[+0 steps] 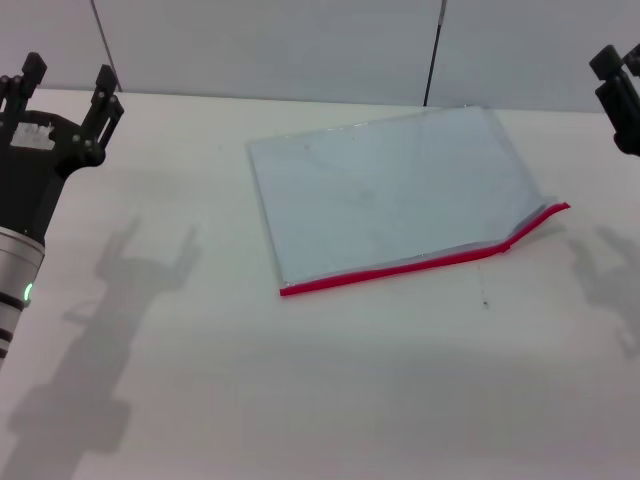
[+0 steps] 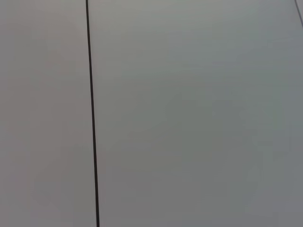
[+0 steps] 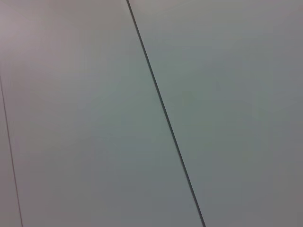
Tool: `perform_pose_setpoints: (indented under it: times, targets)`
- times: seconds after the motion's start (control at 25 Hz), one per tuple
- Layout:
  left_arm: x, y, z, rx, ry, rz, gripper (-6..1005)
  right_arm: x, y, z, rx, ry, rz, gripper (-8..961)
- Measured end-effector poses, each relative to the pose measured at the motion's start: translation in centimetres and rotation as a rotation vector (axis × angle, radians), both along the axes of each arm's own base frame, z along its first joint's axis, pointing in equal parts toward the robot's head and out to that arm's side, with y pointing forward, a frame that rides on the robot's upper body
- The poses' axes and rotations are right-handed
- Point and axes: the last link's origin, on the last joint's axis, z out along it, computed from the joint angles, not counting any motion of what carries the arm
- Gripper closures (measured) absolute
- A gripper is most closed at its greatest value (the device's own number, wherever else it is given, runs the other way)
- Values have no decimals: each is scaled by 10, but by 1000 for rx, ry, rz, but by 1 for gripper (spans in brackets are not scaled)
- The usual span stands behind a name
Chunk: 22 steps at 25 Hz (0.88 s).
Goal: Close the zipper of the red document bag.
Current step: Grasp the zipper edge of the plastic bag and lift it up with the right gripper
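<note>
Red-zippered document bag [image 1: 395,190] lying flat near bench [image 1: 300,400] centre, slightly toward the far side, rotated so its long edges run diagonally. Translucent pale blue-grey, nothing readable inside. Zipper [image 1: 400,268] along the near long edge, bright red, running from the near-left corner up to the right corner. Kinked near the right end, where the strip lifts and bends away from the pouch edge; whether open or closed along its length cannot be told. Slider not identifiable.

Left claw [image 1: 66,85] raised at far left of bench, well apart from bag, fingers spread, gripping nothing. Shadow of it cast on bench surface between arm and bag. Right claw [image 1: 620,85] at far right edge of head view, only partly in frame, well apart from bag's right corner; finger state cannot be told.

Both wrist views showing only grey wall panels [image 2: 189,113] with a thin dark seam [image 2: 92,118].
</note>
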Motion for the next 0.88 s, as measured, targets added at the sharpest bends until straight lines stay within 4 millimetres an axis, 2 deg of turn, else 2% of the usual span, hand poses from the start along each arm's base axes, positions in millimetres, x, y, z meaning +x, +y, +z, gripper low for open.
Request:
perform_pose_setpoints:
  times: [0.28,0.56,0.88]
  targets:
    - [-1,0,0,0,0,2,229,5,0,-3,-63,70,-40,454]
    - [-1,0,1,1,1,2,229,28,15,-12,-274,108,-215,455]
    - [-1,-1,0,0,2,3,229,48,21,-21,-386,68,-363,455]
